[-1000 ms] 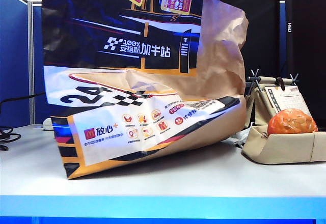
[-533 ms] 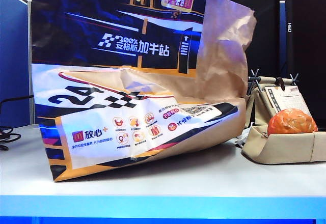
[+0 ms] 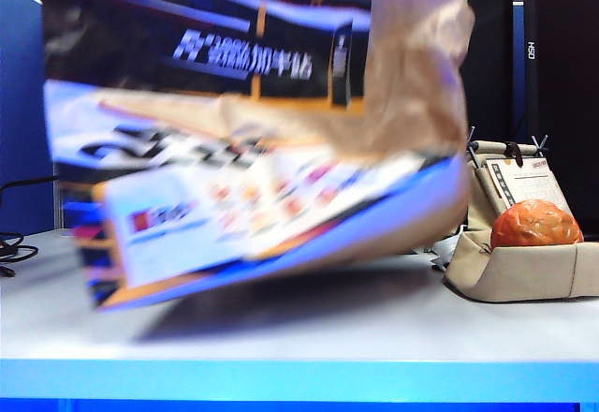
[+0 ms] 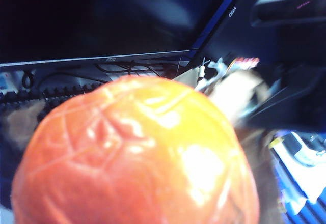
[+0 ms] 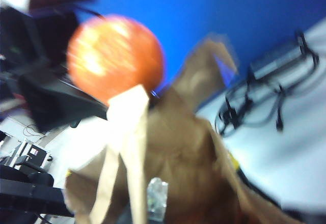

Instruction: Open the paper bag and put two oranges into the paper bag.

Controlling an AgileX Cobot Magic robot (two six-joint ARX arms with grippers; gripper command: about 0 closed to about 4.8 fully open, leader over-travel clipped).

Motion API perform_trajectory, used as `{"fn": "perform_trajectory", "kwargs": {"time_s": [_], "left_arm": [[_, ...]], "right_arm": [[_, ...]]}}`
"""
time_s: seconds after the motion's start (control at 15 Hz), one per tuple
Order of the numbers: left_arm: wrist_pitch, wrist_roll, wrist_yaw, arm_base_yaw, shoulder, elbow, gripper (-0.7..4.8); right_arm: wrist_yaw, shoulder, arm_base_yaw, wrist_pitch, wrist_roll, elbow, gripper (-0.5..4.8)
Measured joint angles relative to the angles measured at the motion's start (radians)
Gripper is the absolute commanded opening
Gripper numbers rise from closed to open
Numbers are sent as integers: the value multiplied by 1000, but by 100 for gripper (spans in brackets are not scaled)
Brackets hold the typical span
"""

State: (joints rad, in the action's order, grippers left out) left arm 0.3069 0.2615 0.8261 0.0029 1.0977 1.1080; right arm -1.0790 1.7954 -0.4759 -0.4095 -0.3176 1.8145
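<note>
From the exterior view I see the paper bag [image 3: 253, 131] filling the left and middle of the picture, blurred, its printed face toward the camera and its base tilted so that only the lower left corner sits near the table [image 3: 374, 337]. To its right, one orange [image 3: 535, 224] rests in a low beige fabric tray [image 3: 510, 276]; a small calendar stand [image 3: 524, 180] stands just behind it. Neither gripper shows in this view. In the left wrist view a second orange [image 4: 137, 158] fills most of the picture, close beneath the camera; the left gripper holds it, jaws spread wide around it. In the right wrist view that orange [image 5: 116, 57] hangs above the brown bag [image 5: 178, 152]. The right gripper is pressed together on the bag's pale paper handle [image 5: 130, 132]; its fingers are out of frame.
</note>
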Motion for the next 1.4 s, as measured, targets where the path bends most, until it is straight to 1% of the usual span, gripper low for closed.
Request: {"fn": "perform_trajectory", "kwargs": {"time_s": [0.27, 0.4, 0.47, 0.6, 0.73, 0.87, 0.93, 1.0, 1.13, 1.2, 1.27, 1.33, 1.4], "left_arm": [[-3, 21, 2, 0, 7, 0, -6], [0, 32, 48, 0, 30, 24, -6], [-4, 51, 121, 0, 57, 61, -6], [13, 71, 204, 0, 110, 114, -6], [40, 89, 285, 0, 151, 132, -6], [49, 126, 395, 0, 166, 134, -6], [42, 145, 442, 0, 165, 135, -6], [14, 181, 483, 0, 165, 135, -6], [-90, 279, 567, -2, 165, 135, -6], [-132, 316, 586, -12, 166, 135, -6], [-182, 364, 633, -37, 181, 136, -6], [-196, 384, 662, -50, 193, 136, -6], [-200, 396, 665, -63, 203, 136, -6]], "right_arm": [[-11, 0, 0, 10, 0, 78, -6], [-11, 0, 0, 9, 0, 88, -6], [-11, 0, 0, 8, -2, 88, -6], [-11, 0, -16, 10, -2, 88, -6], [-13, 0, -27, 31, -2, 88, -6], [-11, 0, -31, 53, -2, 88, -6], [10, 0, -30, 54, -2, 88, -6], [28, 0, -30, 54, -2, 88, -6], [32, 0, -31, 54, -2, 88, -6], [32, 0, -31, 55, -2, 88, -6], [37, 0, -35, 56, -2, 88, -6], [45, 0, -36, 56, -2, 88, -6], [47, 0, -37, 56, -2, 88, -6]]}}
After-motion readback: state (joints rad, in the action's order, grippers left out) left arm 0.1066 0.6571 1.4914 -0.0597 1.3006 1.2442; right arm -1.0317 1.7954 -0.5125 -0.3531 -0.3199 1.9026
